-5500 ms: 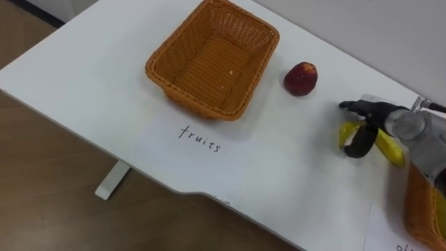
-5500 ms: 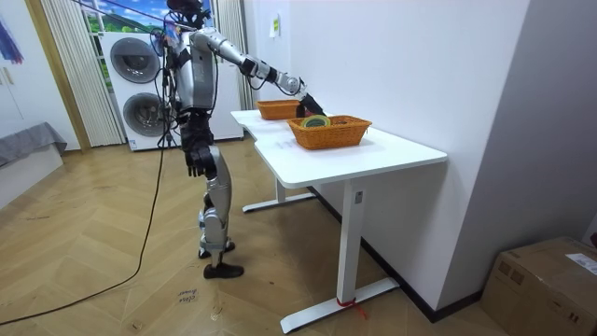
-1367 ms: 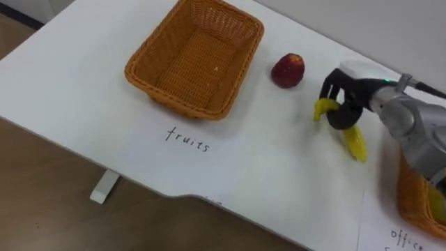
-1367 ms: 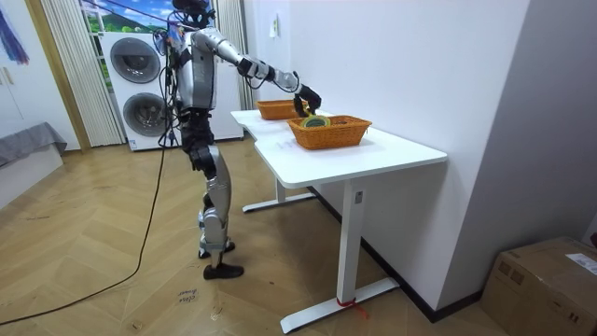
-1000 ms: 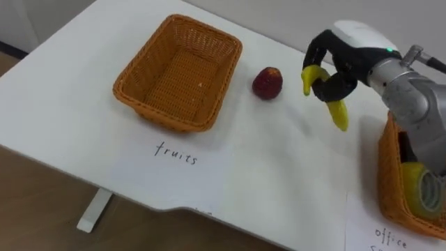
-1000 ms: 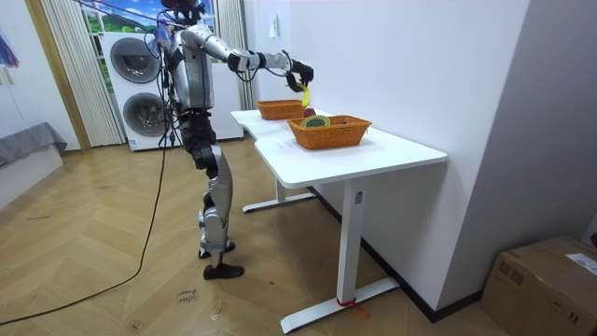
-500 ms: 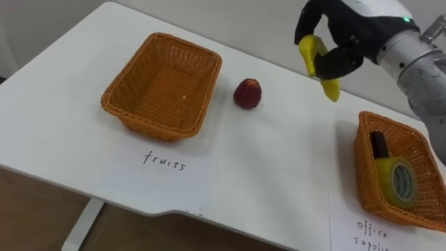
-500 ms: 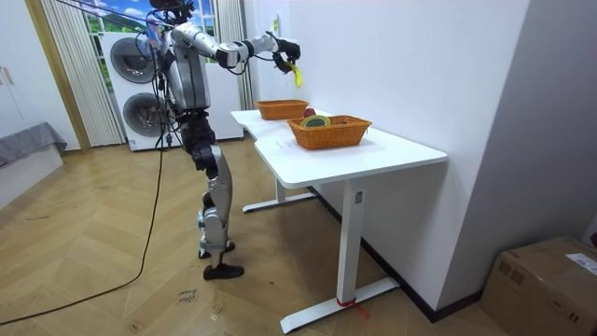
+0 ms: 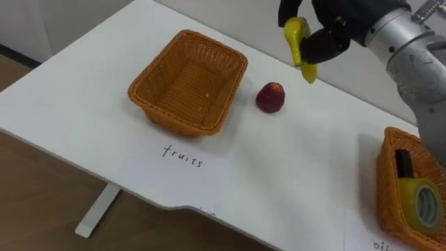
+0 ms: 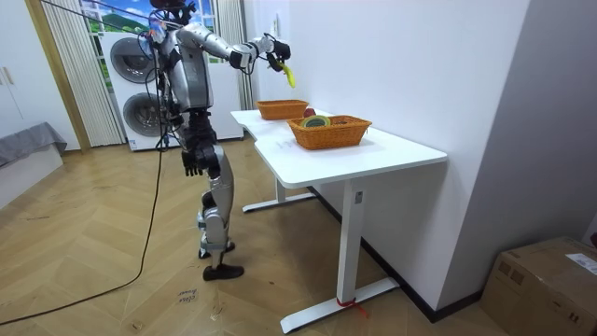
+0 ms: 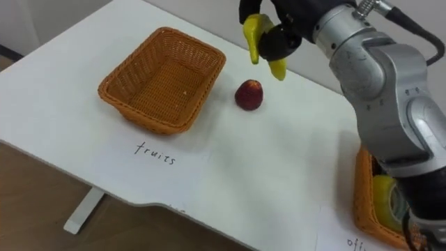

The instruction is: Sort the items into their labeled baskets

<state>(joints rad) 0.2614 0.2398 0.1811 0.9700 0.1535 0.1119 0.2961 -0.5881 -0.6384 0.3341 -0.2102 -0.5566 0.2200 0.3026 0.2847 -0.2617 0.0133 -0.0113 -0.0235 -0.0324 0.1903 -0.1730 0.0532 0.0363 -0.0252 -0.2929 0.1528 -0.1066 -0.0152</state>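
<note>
Right hand (image 9: 343, 17): raised above the bench (image 9: 83, 77), fingers curled firmly round a banana (image 9: 295, 36). It is up and to the right of the empty basket (image 9: 174, 124), beyond the apple.
Banana: yellow, held in the air, hanging down from the grip. It is not over any basket.
Empty basket: woven, orange, with nothing inside. A paper slip (image 9: 182, 156) with handwriting lies just in front of it.
Apple (image 9: 271, 97): red, resting on the bench just right of the empty basket, untouched.
Second basket (image 9: 385, 183): well to the right of the empty basket. It holds a roll of tape (image 9: 420, 205) and a dark item (image 9: 404, 162) I cannot identify.
Left hand (image 10: 190, 166): down by the robot's hip, away from the bench.
Done, as it appears: the office supplies seem to be sorted.
Left to do: both fruits. The banana needs carrying over the empty basket and releasing, then the apple.
</note>
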